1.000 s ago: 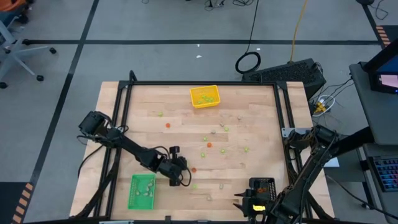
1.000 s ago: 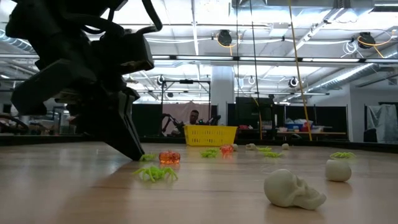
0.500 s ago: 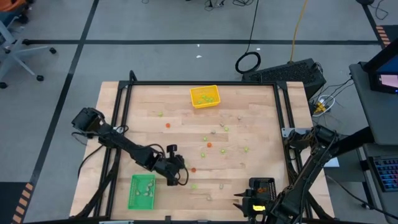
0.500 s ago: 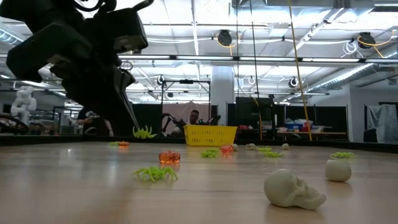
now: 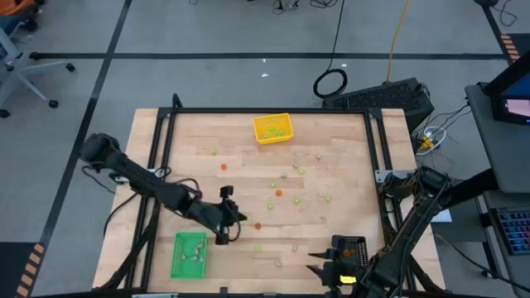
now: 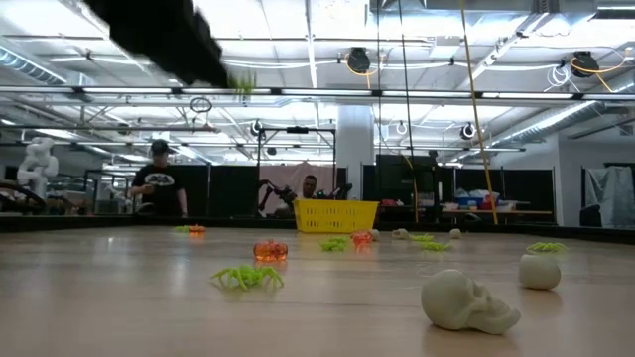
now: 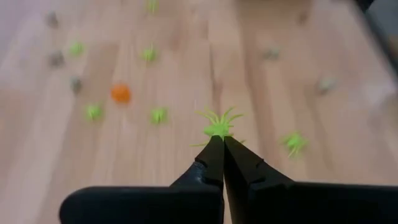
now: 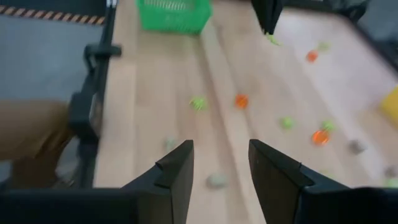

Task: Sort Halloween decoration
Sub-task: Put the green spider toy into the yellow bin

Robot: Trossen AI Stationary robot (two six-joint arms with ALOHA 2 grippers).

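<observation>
Right now the left gripper (image 7: 222, 142) has its two fingers pinched tight on a light green spider (image 7: 219, 127), held by the body with the legs splayed past the tips. In the high view that gripper (image 5: 230, 217) hangs over the near-left part of the table (image 5: 348, 157), just beside the green tray (image 5: 189, 253) and not yet above it. From table height only a dark blur of the arm shows near the top, with a speck of green under it, so the piece is carried well clear of the wood.

Right gripper (image 8: 219, 163): fingers parted, nothing between them, moving at the near-right edge by the black tray (image 5: 351, 247).

Progress, as I judge it: partway.
- Green tray holds a few pale pieces; I cannot tell what kind.
- Yellow tray (image 5: 272, 128) at the far edge holds several light green bits.
- Black tray shows some orange inside; no count possible.

Left to do: a good scatter across the middle of the table.
- Another green spider (image 6: 247, 277) and an orange pumpkin (image 6: 270, 251) close to the low camera.
- A pale skull (image 6: 466, 301) and a pale round piece (image 6: 540, 271) nearer still.
- More green and orange dots farther back.

Odd note: green pieces seem to sit in the yellow tray, yet the held spider is beside the green one. A person stands in the room behind.
</observation>
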